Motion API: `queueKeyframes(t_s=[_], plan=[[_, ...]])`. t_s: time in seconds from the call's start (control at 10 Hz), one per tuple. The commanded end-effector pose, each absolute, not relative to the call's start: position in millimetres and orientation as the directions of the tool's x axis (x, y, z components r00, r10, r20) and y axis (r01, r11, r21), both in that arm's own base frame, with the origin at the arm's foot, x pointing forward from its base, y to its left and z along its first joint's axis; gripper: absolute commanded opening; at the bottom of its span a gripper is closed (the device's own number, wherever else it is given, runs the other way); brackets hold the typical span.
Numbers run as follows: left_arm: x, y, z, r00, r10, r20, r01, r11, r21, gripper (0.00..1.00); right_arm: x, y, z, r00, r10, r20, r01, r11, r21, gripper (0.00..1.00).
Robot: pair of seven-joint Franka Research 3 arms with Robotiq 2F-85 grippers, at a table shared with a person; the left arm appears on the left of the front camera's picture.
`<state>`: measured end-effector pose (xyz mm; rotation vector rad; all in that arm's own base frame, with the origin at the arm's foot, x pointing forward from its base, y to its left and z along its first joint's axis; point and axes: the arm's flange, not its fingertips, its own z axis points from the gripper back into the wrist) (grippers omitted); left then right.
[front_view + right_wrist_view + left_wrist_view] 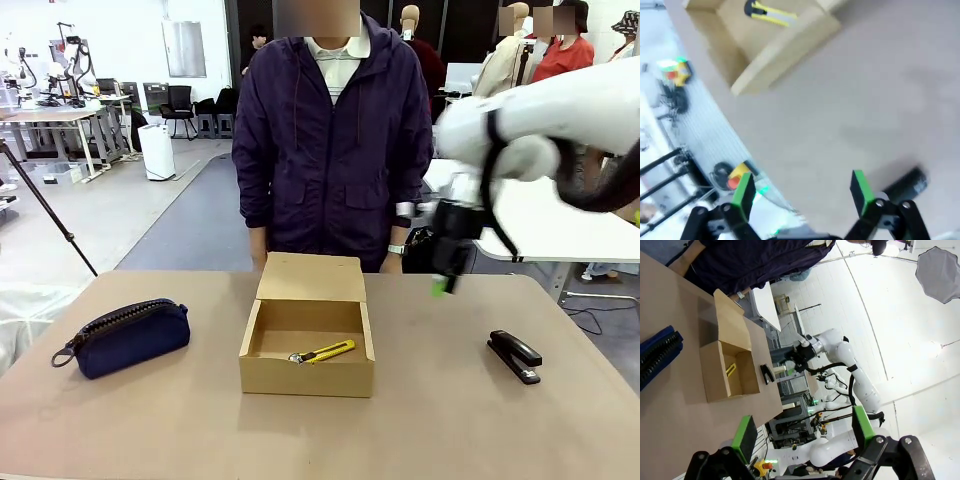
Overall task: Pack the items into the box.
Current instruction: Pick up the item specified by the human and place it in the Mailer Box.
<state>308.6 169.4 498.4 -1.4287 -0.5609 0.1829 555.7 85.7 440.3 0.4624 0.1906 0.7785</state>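
The brown cardboard box [306,345] stands open at the table's middle, its flap lid raised toward the person. A yellow-and-black utility knife [322,353] lies on its floor; the right wrist view shows that knife [769,13] in the box [767,47] too. The navy zippered pouch [124,337] rests on the table at the left, apart from the box. My right gripper [443,283] hangs blurred above the table right of the box, its green pads [858,190] wide apart, open and empty. My left gripper [802,435] is open, high over the table, with the box [730,372] far below.
A black stapler [515,356] lies on the table at the right. A person in a dark purple jacket [330,140] stands at the far edge behind the box. The tabletop [450,420] is bare in front of the box.
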Motion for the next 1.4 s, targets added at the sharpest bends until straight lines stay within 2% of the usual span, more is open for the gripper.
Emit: queueKeyframes(t_s=[0.0,0.1,0.2,0.3,0.4,0.5,0.6,0.7,0.8,1.3], plan=[[309,170,501,0.852,0.448,0.27,0.232,0.139,-0.963,1.0,530,5,448,0.937,0.343,0.063,-0.286,0.653,0.702,1.0],[309,170,501,0.852,0.448,0.27,0.232,0.139,-0.963,1.0,521,-45,450,0.974,0.203,0.096,-0.197,0.568,0.799,1.0],[309,170,501,0.852,0.448,0.27,0.232,0.139,-0.963,1.0,526,-93,449,0.98,0.112,0.166,-0.199,0.441,0.875,1.0],[309,170,501,0.852,0.448,0.27,0.232,0.139,-0.963,1.0,535,-118,445,0.922,0.151,0.356,-0.386,0.312,0.868,1.0],[309,170,501,0.852,0.448,0.27,0.232,0.139,-0.963,1.0,540,-138,441,0.804,0.072,0.59,-0.59,0.218,0.777,1.0],[309,170,501,0.852,0.448,0.27,0.232,0.139,-0.963,1.0,539,-144,437,0.7,0.07,0.711,-0.711,-0.027,0.703,1.0],[309,170,501,0.852,0.448,0.27,0.232,0.139,-0.963,1.0,538,-143,427,0.679,0.022,0.734,-0.732,-0.057,0.679,1.0],[309,170,501,0.852,0.448,0.27,0.232,0.139,-0.963,1.0,538,-133,421,0.723,0.073,0.687,-0.689,0.003,0.725,1.0],[309,170,501,0.852,0.448,0.27,0.232,0.139,-0.963,1.0,536,-159,435,0.882,0.073,0.466,-0.467,0.267,0.843,1.0],[309,170,501,0.852,0.448,0.27,0.232,0.139,-0.963,1.0,536,-159,435,0.882,0.073,0.466,-0.467,0.267,0.843,1.0]])
